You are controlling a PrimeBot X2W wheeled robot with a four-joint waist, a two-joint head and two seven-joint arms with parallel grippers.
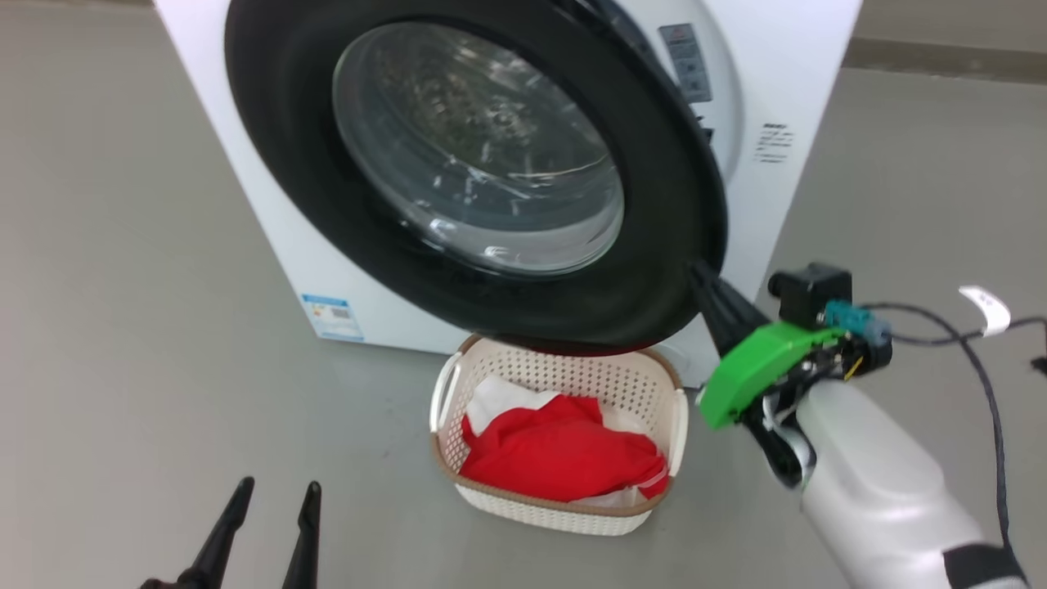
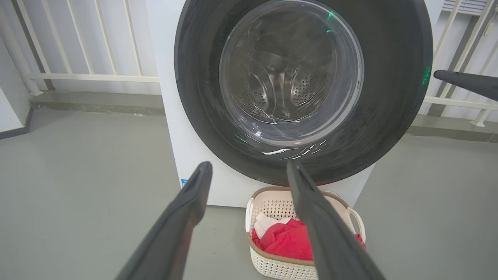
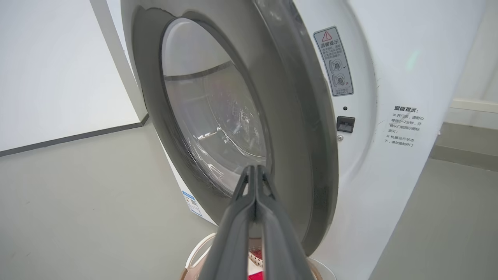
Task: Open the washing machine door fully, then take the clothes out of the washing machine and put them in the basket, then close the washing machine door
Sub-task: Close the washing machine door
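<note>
The washing machine door [image 1: 478, 147] fills the upper middle of the head view, ajar from the white washing machine [image 1: 802, 82], with the right gripper [image 1: 699, 274] clenched on nothing, its tips at the door's lower right rim. Just under the door the basket [image 1: 556, 515] holds the red and white clothes [image 1: 556, 454]; the left gripper [image 1: 279, 485] hangs released at lower left, well apart
</note>
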